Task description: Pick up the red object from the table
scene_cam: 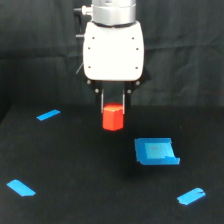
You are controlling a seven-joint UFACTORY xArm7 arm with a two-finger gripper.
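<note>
Gripping one red object (pixel 113 118), seemingly aloft | hand (pixel 113 102) clamped | table (pixel 75 165): four blue pieces (pixel 156 151)

A: What are the surfaces like?
B: The table (pixel 60 165) is matte black. The gripper (pixel 114 102) has a glossy white plastic shell under a metallic collar.
A: And the block (pixel 113 117)?
B: Matte red-orange, possibly plastic; the view is blurry. The tape strips (pixel 48 115) are flat blue. The backdrop (pixel 35 50) looks like black cloth.
</note>
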